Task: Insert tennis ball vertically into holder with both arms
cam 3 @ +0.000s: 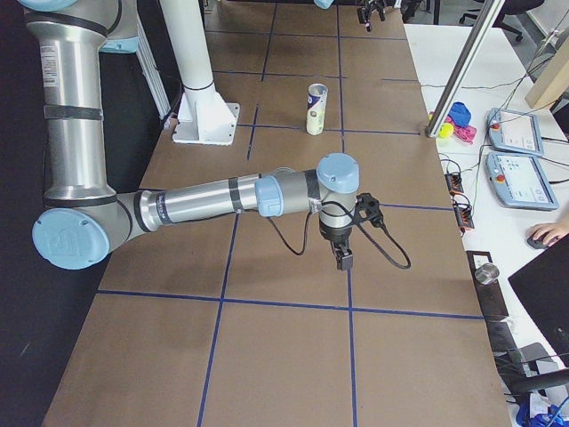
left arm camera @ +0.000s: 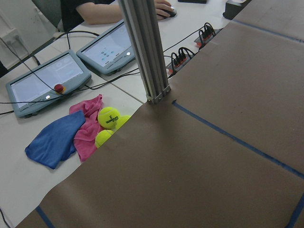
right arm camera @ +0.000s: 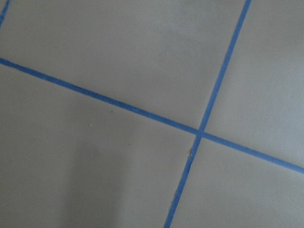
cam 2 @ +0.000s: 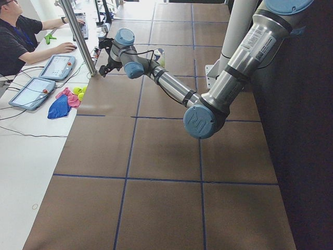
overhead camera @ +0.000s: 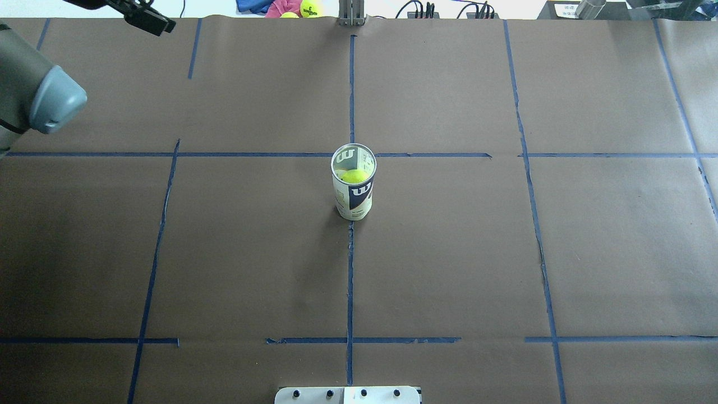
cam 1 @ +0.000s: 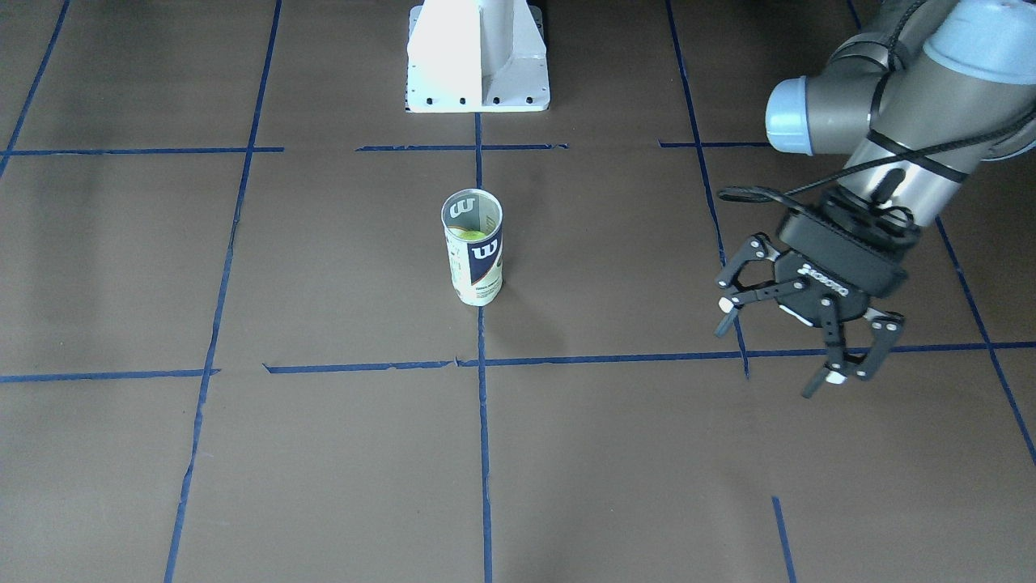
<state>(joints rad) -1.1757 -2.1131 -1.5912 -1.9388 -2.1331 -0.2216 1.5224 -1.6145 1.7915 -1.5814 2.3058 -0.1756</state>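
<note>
**Front-facing view:** The holder (cam 1: 473,259), a clear Wilson ball can, stands upright on the brown-papered table (cam 1: 243,267), set on a blue tape line (cam 1: 484,453). The tennis ball (cam 1: 471,235) sits inside it, below the open rim. The white pedestal base (cam 1: 477,57) rises beyond the holder. Well off to the holder's side, the left gripper (cam 1: 777,344) hangs above the paper with its jaws spread wide, gripping nothing.

**Overhead view:** The ball shows yellow-green through the holder's mouth. The left arm (overhead camera: 33,95) is far from the holder, at the frame's edge.

**Left-side view:** That arm stretches past the holder toward the desk, where an operator (cam 2: 18,36) sits.

**Right-side view:** The right arm (cam 3: 222,197) reaches low over the table, well short of the holder. The right gripper (cam 3: 342,256) points down, and whether its jaws are apart or together cannot be told.

**Left wrist view:** Spare tennis balls (left arm camera: 109,118) lie against a pink cloth (left arm camera: 88,128) and a blue cloth (left arm camera: 52,140), near an aluminium post (left arm camera: 145,47).

**Right wrist view:** Two tape lines cross on bare paper.
</note>
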